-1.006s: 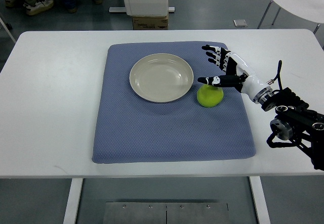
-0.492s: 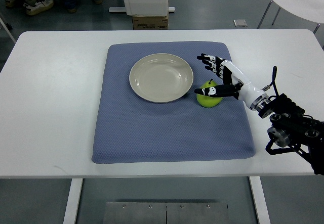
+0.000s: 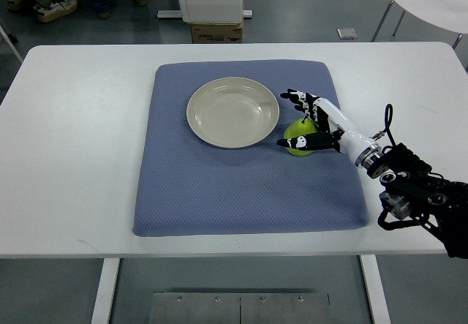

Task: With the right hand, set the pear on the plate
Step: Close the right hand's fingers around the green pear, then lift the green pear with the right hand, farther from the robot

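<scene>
One second has been enough for the robot's black-and-white right hand (image 3: 308, 121) to drop from beside and above the round green pear (image 3: 298, 137) to around it: the fingers (image 3: 295, 97) that were spread over the far side now stretch open along that side of the fruit, and the thumb has slid in along its near side, so the hand brackets the pear without clearly clamping it. The fingers stand fairly wide, not yet closed, and it cannot be told whether any pad is touching the skin. The pear itself has barely shifted; it sits on the blue-grey textured mat (image 3: 219, 185), just beside the right rim of the shallow cream plate (image 3: 232, 112), which is empty. This looks like the last of the approach, with the grasp due next and the lift and transfer not begun. The move to the plate is short and leftward, and only the raised rim stands in the way. The mat is bare on the near side, and the white worktop (image 3: 73, 156) around it lies open. The left arm is not visible.
</scene>
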Robot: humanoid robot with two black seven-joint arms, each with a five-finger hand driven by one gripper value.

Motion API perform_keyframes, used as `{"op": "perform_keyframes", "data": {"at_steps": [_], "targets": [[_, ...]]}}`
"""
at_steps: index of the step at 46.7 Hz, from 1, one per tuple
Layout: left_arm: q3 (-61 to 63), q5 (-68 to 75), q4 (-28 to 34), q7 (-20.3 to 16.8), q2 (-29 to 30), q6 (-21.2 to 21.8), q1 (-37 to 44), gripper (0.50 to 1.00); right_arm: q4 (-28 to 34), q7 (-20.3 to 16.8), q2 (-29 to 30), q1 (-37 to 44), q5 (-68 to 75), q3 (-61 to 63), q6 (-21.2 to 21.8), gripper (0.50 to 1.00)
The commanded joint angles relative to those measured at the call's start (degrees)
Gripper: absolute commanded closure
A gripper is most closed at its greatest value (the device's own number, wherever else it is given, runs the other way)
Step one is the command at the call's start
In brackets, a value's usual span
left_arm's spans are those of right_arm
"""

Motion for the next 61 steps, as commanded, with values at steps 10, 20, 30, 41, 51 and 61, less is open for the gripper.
{"op": "perform_keyframes", "data": {"at_steps": [10, 20, 30, 41, 51, 61], "targets": [[0.0, 0.0, 0.0, 0.0, 0.0, 0.0, 0.0, 0.500, -0.6, 0.0, 0.0, -0.4, 0.3, -0.5, 0.1, 0.500], [0.0, 0.0, -0.1, 0.0, 0.0, 0.0, 0.0, 0.500, -3.0, 0.0, 0.0, -0.5, 0.5, -0.5, 0.1, 0.500], [0.0, 0.0, 0.0, 0.0, 0.0, 0.0, 0.0, 0.500, -3.4, 0.0, 0.1, -1.2, 0.6, -0.5, 0.0, 0.500], [0.0, 0.0, -0.1, 0.0, 0.0, 0.0, 0.0, 0.500, -4.8, 0.0, 0.2, -2.0, 0.6, -0.7, 0.1, 0.500], [0.0, 0.0, -0.1, 0.0, 0.0, 0.0, 0.0, 0.500, -5.4, 0.0, 0.6, -2.7, 0.6, -0.7, 0.1, 0.507], [0.0, 0.0, 0.0, 0.0, 0.0, 0.0, 0.0, 0.500, -5.4, 0.0, 0.6, -2.7, 0.5, -0.7, 0.1, 0.726]]}}
